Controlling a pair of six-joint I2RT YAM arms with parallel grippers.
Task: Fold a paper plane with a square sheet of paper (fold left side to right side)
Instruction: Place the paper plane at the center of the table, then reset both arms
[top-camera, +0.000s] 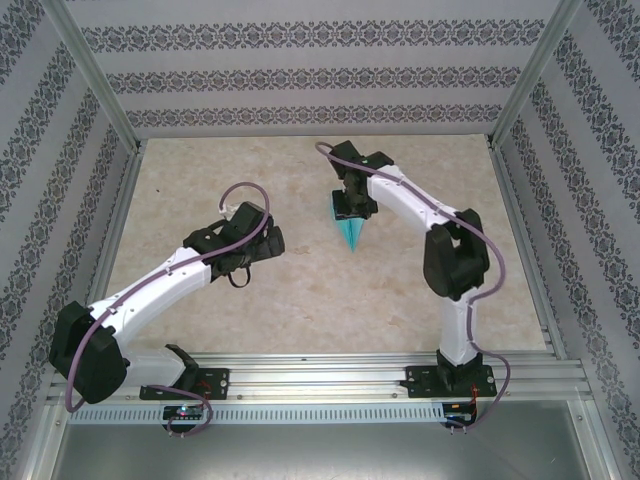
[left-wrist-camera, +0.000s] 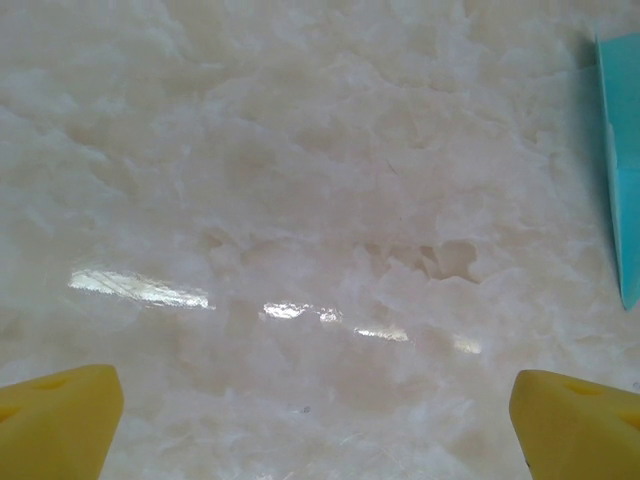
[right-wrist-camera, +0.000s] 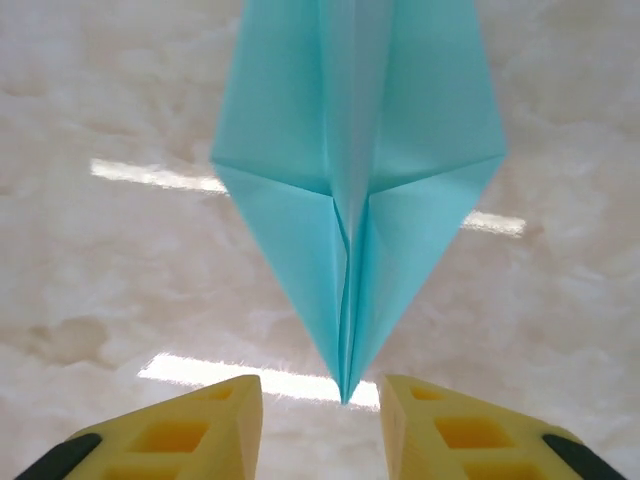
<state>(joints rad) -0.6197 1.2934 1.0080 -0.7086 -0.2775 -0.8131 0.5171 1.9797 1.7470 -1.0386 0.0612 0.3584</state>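
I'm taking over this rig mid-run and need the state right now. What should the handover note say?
Left gripper: open, over bare table, holding nothing.
Right gripper: open, hovering above the paper plane, not clamped.
Done: the paper is folded into a pointed dart, lying on the table.
Left: probably only lifting the right arm clear.

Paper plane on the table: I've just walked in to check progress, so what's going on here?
The turquoise paper plane lies folded on the table, its wings layered around a centre crease. The right pincer hovers above it, jaws parted and not clamping it. The left pincer hangs wide open above bare table, with the plane off to its side.
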